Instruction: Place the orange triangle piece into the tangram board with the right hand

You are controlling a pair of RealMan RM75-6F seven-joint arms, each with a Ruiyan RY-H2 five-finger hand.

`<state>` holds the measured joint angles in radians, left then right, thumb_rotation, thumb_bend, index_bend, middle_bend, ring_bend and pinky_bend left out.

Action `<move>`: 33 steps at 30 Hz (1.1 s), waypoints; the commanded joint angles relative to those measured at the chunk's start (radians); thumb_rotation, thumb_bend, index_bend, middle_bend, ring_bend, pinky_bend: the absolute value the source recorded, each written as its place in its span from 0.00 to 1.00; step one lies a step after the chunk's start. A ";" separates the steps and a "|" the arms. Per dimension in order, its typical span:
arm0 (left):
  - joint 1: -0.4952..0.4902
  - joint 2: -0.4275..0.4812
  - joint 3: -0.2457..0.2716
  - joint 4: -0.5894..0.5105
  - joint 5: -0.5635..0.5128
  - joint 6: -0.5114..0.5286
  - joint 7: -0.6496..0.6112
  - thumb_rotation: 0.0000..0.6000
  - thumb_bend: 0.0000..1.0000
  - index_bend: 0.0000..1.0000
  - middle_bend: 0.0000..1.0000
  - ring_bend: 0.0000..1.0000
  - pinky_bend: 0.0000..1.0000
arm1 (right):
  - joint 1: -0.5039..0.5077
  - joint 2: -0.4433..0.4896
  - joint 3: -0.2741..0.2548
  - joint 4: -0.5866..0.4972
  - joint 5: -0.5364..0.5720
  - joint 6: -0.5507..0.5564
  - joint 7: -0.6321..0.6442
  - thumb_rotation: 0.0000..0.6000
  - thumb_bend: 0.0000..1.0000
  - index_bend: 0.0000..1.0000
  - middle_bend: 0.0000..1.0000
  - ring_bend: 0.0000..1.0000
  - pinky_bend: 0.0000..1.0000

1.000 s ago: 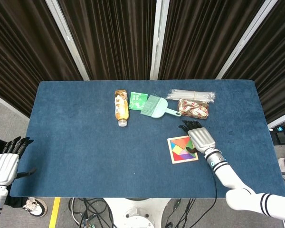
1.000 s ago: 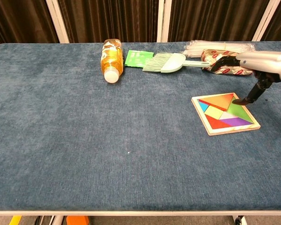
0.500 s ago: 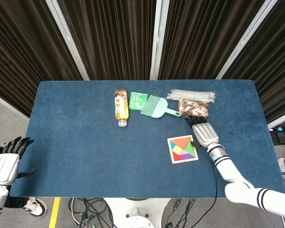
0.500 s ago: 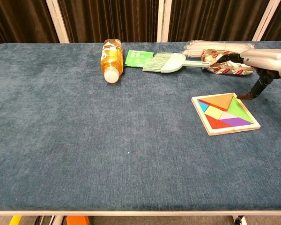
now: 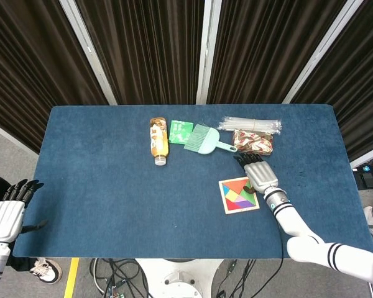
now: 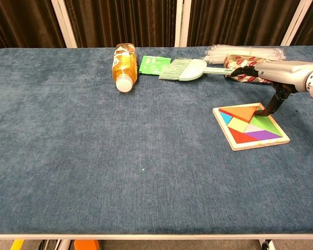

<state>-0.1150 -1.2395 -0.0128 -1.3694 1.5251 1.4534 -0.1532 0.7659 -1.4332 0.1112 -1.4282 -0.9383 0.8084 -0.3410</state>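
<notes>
The wooden tangram board (image 6: 261, 145) lies at the table's right side, filled with coloured pieces. The orange triangle (image 6: 242, 112) sits along the board's far edge. My right hand (image 6: 279, 78) hovers over the board's far right corner, and one dark fingertip (image 6: 263, 109) reaches down and touches the triangle's right tip. It grips nothing. From the head view the right hand (image 5: 258, 175) covers the upper right corner of the board (image 5: 222, 197), with the orange triangle (image 5: 235, 184) beside it. My left hand (image 5: 7, 214) hangs off the table's near left corner, fingers spread and empty.
A lying bottle (image 6: 123, 64), a green packet (image 6: 154, 64) and a mint brush (image 6: 188, 70) line the far side. Clear straws (image 6: 245, 50) and a snack wrapper (image 6: 244, 67) lie just behind the right hand. Dark curtains back the table.
My right hand drew back to the right of the board half a second ago. It has since come back left, and its fingertip now touches the orange triangle. The left hand stayed still.
</notes>
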 commanded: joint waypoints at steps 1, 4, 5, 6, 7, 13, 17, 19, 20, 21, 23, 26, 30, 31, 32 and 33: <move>0.001 0.000 0.000 0.002 0.000 0.002 -0.002 1.00 0.00 0.17 0.13 0.05 0.14 | 0.002 -0.001 0.000 -0.001 0.002 -0.001 -0.002 1.00 0.18 0.00 0.00 0.00 0.00; 0.003 0.000 0.000 0.004 0.002 0.006 -0.006 1.00 0.00 0.17 0.13 0.05 0.14 | -0.003 0.008 0.002 -0.015 -0.002 0.010 0.001 1.00 0.18 0.00 0.00 0.00 0.00; 0.003 0.000 0.000 0.005 0.001 0.006 -0.006 1.00 0.00 0.17 0.13 0.05 0.14 | -0.006 0.015 0.002 -0.024 -0.007 0.017 0.003 1.00 0.18 0.00 0.00 0.00 0.00; 0.003 0.000 0.000 0.005 0.001 0.006 -0.006 1.00 0.00 0.17 0.13 0.05 0.14 | -0.010 0.023 0.002 -0.033 -0.013 0.025 0.005 1.00 0.18 0.00 0.00 0.00 0.00; 0.003 0.000 0.000 0.005 0.001 0.006 -0.006 1.00 0.00 0.17 0.13 0.05 0.14 | -0.015 0.033 0.002 -0.044 -0.020 0.033 0.007 1.00 0.18 0.00 0.00 0.00 0.00; -0.001 0.001 0.000 -0.002 0.008 0.006 0.004 1.00 0.00 0.17 0.13 0.05 0.14 | -0.042 0.096 0.005 -0.115 -0.050 0.067 0.036 1.00 0.18 0.00 0.00 0.00 0.00; 0.000 0.002 0.000 -0.010 0.008 0.009 0.015 1.00 0.00 0.17 0.13 0.05 0.14 | -0.036 0.086 0.014 -0.129 -0.072 0.062 0.054 1.00 0.18 0.00 0.00 0.00 0.00; 0.001 0.004 0.000 -0.012 0.007 0.010 0.018 1.00 0.00 0.17 0.13 0.05 0.14 | -0.028 0.068 0.019 -0.122 -0.078 0.060 0.056 1.00 0.18 0.00 0.00 0.00 0.00; 0.002 0.005 -0.001 -0.014 0.006 0.011 0.018 1.00 0.00 0.17 0.13 0.05 0.14 | -0.022 0.054 0.022 -0.115 -0.078 0.057 0.053 1.00 0.18 0.00 0.00 0.00 0.00; 0.002 0.006 -0.002 -0.014 0.005 0.011 0.016 1.00 0.00 0.17 0.13 0.05 0.14 | -0.017 0.043 0.024 -0.109 -0.076 0.054 0.049 1.00 0.17 0.00 0.00 0.00 0.00; 0.003 0.006 -0.003 -0.013 0.004 0.012 0.013 1.00 0.00 0.17 0.13 0.05 0.14 | -0.007 0.022 0.027 -0.096 -0.066 0.049 0.038 1.00 0.16 0.00 0.00 0.00 0.00; 0.003 0.006 -0.002 -0.009 0.003 0.011 0.010 1.00 0.00 0.17 0.13 0.05 0.14 | 0.010 -0.009 0.031 -0.074 -0.035 0.039 0.012 1.00 0.15 0.00 0.00 0.00 0.00; 0.004 0.007 -0.003 -0.006 0.002 0.013 0.006 1.00 0.00 0.17 0.13 0.05 0.14 | 0.029 -0.036 0.035 -0.053 -0.005 0.026 -0.009 1.00 0.13 0.00 0.00 0.00 0.00; 0.005 0.007 -0.003 -0.005 0.001 0.013 0.005 1.00 0.00 0.17 0.13 0.05 0.14 | 0.031 -0.039 0.037 -0.051 -0.002 0.024 -0.009 1.00 0.13 0.00 0.00 0.00 0.00; 0.005 0.007 -0.004 -0.005 0.001 0.013 0.004 1.00 0.00 0.17 0.13 0.05 0.14 | 0.034 -0.042 0.038 -0.050 0.000 0.022 -0.009 1.00 0.12 0.00 0.00 0.00 0.00; 0.005 0.007 -0.004 -0.004 0.000 0.013 0.002 1.00 0.00 0.17 0.13 0.05 0.14 | 0.036 -0.044 0.039 -0.048 0.002 0.021 -0.010 1.00 0.12 0.00 0.00 0.00 0.00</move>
<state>-0.1102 -1.2322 -0.0165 -1.3734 1.5253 1.4661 -0.1506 0.8013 -1.4764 0.1497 -1.4767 -0.9368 0.8298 -0.3502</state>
